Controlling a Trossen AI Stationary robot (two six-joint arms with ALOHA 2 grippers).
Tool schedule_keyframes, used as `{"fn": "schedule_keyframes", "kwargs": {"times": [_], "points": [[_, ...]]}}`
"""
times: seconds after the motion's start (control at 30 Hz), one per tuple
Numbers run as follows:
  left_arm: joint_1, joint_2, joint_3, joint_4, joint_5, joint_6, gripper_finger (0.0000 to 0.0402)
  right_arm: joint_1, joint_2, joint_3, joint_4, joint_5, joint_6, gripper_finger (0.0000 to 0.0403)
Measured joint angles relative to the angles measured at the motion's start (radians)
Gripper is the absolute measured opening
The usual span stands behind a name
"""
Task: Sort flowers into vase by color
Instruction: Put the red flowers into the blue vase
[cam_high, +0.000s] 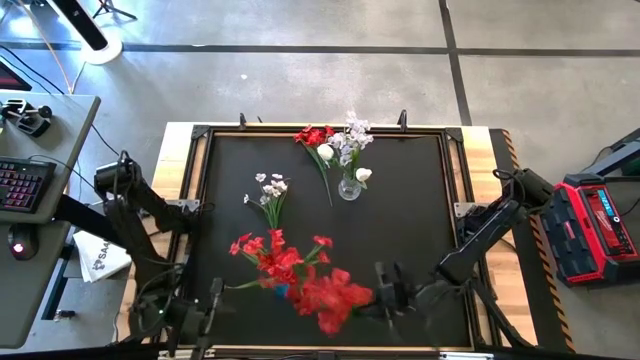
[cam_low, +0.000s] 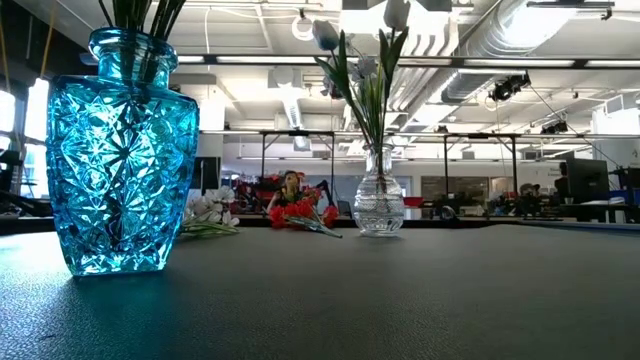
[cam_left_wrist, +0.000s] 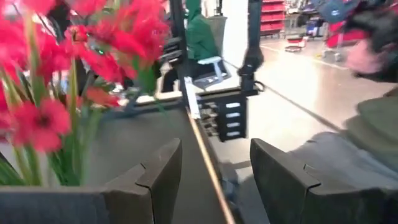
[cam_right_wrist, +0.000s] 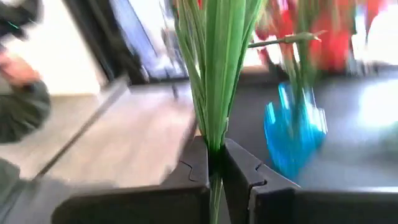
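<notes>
Black table (cam_high: 400, 250): 2 vases, right gripper (cam_right_wrist: 214, 163) jaws clamp red flowers (cam_high: 335, 298).

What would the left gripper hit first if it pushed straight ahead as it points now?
Probably nothing on the table: the open left gripper looks along the table edge toward the floor beyond. The red flowers sit off to one side; depth unclear.

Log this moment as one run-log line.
right gripper: shut on red flower stems | left gripper: open, empty | blue vase: holds stems
</notes>
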Motion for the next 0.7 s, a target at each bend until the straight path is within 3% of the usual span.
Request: {"fn": "schedule_keyframes", "kwargs": {"times": [0.1, 0.33, 0.5, 0.7], "points": [[0.059, 0.000, 0.016, 0.000, 0.038, 0.036, 0.0176, 0.010, 0.000, 0.000, 0.208, -0.019, -0.236, 0.0002], [0.226, 0.022, 0.020, 0.108, 0.309, 0.094, 0.0176, -0.001, 0.013, 0.001, 0.533, -0.196, -0.607, 0.0001], [0.294, 0.063, 0.021, 0.261, 0.423, 0.258, 0.0176, -0.030, 0.016, 0.001, 0.575, -0.260, -0.628, 0.0001], [0.323, 0.123, 0.098, 0.305, 0.437, 0.405, 0.0176, -0.055, 0.016, 0.001, 0.589, -0.262, -0.634, 0.0001]]}}
